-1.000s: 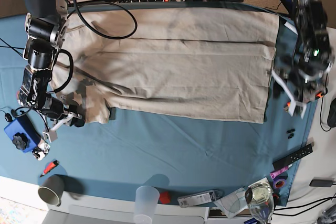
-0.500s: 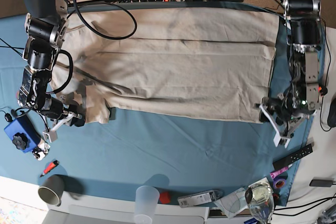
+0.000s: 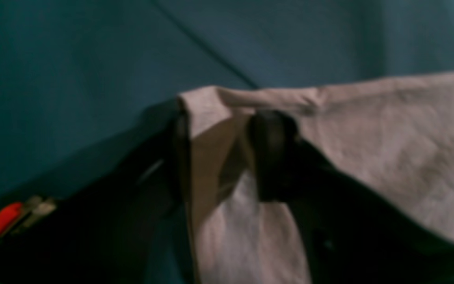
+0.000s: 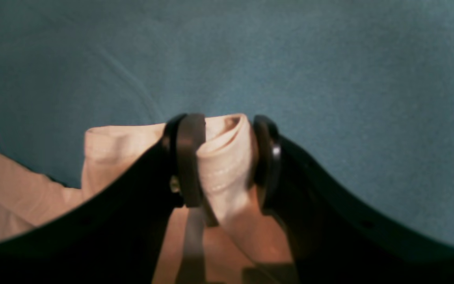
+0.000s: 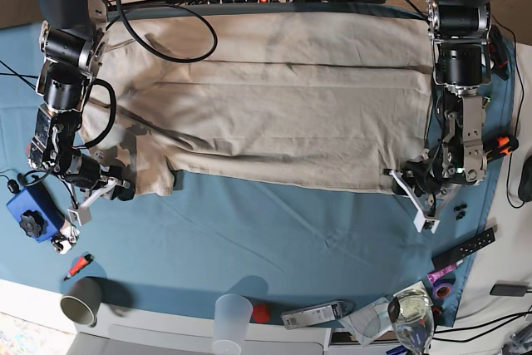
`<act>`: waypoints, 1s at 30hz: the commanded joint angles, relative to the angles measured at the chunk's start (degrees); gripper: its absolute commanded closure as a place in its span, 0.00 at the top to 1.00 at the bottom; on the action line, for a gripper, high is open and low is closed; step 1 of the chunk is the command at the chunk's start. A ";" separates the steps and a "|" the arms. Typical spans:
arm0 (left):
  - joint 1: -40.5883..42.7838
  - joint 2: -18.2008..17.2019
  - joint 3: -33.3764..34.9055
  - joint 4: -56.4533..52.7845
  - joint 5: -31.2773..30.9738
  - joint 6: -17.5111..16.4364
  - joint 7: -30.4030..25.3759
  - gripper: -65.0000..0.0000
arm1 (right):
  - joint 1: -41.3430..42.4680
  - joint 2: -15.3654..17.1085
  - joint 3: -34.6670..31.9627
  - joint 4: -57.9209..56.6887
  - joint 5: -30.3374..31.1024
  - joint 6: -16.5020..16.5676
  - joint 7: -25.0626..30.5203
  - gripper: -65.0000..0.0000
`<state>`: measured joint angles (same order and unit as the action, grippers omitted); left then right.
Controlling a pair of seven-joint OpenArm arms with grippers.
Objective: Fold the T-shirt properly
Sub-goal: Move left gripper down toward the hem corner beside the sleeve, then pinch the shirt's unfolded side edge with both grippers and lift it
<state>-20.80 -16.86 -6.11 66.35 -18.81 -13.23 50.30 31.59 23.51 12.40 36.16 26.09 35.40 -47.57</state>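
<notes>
Base view: our 2 grippers, left (image 5: 413, 191) and right (image 5: 118, 189), each pinch a T-shirt (image 5: 274, 97) corner; thin bites may slip when lifted

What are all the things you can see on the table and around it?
T-shirt: one, beige, spread flat across the far half of the tablecloth.
Tablecloth: one, blue, covering the table.
Paper cup: one, grey-green, near left corner.
Plastic cup: one, clear, near edge, middle.
Wine glass: one, clear, near right.
Blue box: one, with a black knob, left edge.
Remote: one, black, right side.
Cables: several, black, far edge.
Right gripper: one, black, pinching a bunched shirt corner.
Left gripper: one, black, at the shirt's other near corner, cloth between its fingers.
</notes>
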 commanded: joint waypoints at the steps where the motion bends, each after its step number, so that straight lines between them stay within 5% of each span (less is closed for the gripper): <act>1: -0.33 -0.13 0.02 -0.20 0.22 0.33 2.62 0.27 | -0.20 0.31 -0.31 -0.24 -3.39 -1.20 -5.57 0.26; 5: -0.81 -0.13 0.02 -0.17 0.20 0.92 4.00 0.06 | -0.17 0.33 -0.31 1.68 -2.21 -1.42 -9.86 0.00; 6: -1.07 -0.13 0.02 -0.17 0.17 1.44 5.25 0.00 | -0.20 0.33 -0.31 2.56 -1.70 -1.40 -10.64 0.00; 17: -4.07 -0.17 -0.07 5.27 -4.22 2.93 17.57 0.00 | -0.20 0.63 -0.31 19.45 2.29 -1.40 -16.63 0.00; 30: -2.34 -4.17 -0.50 12.35 -5.49 2.69 24.02 0.00 | -2.43 8.02 0.24 33.07 14.19 -3.72 -27.17 0.00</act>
<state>-21.69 -20.36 -6.35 77.69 -24.10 -10.50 74.17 27.57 30.24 12.23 68.20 39.70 31.51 -75.31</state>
